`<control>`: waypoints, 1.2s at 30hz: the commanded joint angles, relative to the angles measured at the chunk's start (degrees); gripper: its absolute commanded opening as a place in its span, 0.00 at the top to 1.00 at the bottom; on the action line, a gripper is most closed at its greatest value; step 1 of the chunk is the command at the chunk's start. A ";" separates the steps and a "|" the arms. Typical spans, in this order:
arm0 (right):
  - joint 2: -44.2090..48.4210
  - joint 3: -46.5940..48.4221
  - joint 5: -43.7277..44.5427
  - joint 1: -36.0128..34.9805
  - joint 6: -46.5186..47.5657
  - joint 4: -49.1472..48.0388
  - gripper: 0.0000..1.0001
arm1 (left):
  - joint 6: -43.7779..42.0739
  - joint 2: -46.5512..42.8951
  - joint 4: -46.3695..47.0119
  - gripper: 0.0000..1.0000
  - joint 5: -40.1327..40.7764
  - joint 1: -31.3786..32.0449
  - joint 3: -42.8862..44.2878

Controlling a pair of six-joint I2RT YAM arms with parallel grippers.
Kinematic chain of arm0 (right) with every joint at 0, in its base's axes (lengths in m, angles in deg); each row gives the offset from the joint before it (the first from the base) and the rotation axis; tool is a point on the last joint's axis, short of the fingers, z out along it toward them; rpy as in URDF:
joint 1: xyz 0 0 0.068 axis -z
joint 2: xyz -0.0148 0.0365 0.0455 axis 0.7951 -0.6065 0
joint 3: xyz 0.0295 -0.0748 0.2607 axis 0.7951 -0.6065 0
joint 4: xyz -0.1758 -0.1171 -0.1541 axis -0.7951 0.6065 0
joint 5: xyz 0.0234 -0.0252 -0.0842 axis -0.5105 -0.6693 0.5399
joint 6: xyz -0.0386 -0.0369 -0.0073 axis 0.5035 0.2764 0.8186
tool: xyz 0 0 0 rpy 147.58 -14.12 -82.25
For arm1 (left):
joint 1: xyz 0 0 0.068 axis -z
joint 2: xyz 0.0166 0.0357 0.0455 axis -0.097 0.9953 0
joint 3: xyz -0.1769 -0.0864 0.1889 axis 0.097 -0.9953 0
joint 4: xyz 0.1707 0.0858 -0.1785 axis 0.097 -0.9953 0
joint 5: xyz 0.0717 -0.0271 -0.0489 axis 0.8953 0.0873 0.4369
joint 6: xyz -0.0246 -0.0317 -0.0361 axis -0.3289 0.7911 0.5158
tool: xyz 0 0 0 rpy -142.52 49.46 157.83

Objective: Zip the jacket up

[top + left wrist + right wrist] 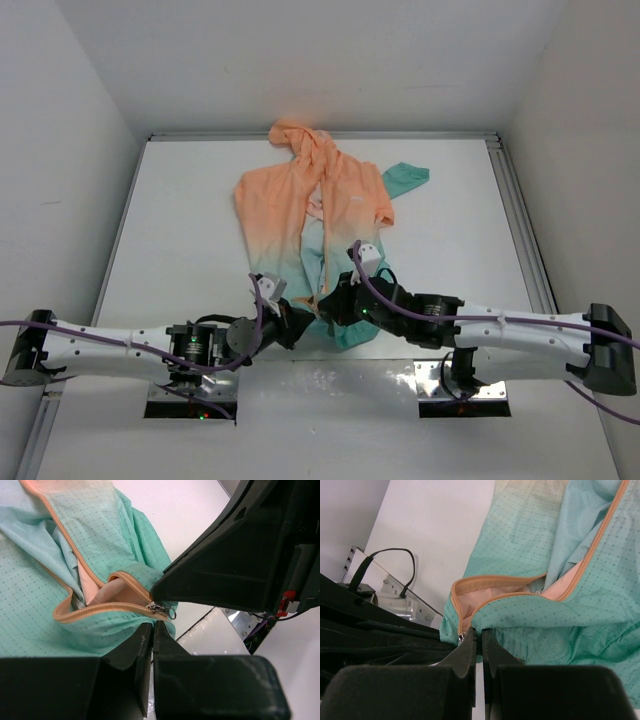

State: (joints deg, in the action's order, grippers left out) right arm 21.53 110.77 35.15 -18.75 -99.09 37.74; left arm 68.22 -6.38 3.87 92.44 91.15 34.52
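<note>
jacket (310,220): flat mid-frame on worktop (180,220), hem (530,625) lowest, front unzipped | right tool (477,640): pinched shut on hem beside zipper slider (162,610), likely anchoring it | left tool (152,630): closed just below slider, grip unclear

Top view high overhead; both wrist views close on jacket hem (545,615)

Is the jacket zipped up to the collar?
No, the zipper slider sits at the teal hem of the jacket, whose front gapes open.

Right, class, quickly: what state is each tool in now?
Left tool: closed on the jacket hem.
Right tool: closed on the jacket at its zipper end.
</note>
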 commanded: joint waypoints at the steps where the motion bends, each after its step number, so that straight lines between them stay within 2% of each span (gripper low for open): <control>1: 1.12 0.36 4.33 0.40 0.82 -7.65 1.00 | 2.29 0.15 3.62 1.00 -6.05 1.08 0.32; 6: 3.50 1.14 4.06 0.49 0.91 -5.55 1.00 | 2.38 0.15 4.22 1.00 -6.40 1.08 -0.39; 11: -1.67 5.97 4.85 0.40 1.70 -1.24 1.00 | 0.98 3.05 6.15 1.00 -8.68 1.08 0.41; 19: -3.01 2.55 10.03 0.49 1.26 -5.44 1.00 | 1.15 0.42 6.51 1.00 -8.60 1.08 0.67; 25: -3.01 2.02 11.70 0.40 1.17 -6.16 1.00 | 2.73 2.26 8.36 1.00 -9.92 1.08 -1.00; 36: 1.91 3.86 5.91 0.40 0.12 -3.88 1.00 | 4.75 4.02 7.74 1.00 -8.08 1.17 -3.11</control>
State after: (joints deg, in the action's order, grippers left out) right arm 21.40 112.17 36.85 -19.47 -98.06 40.06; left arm 70.67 -3.38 10.25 91.02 91.02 31.74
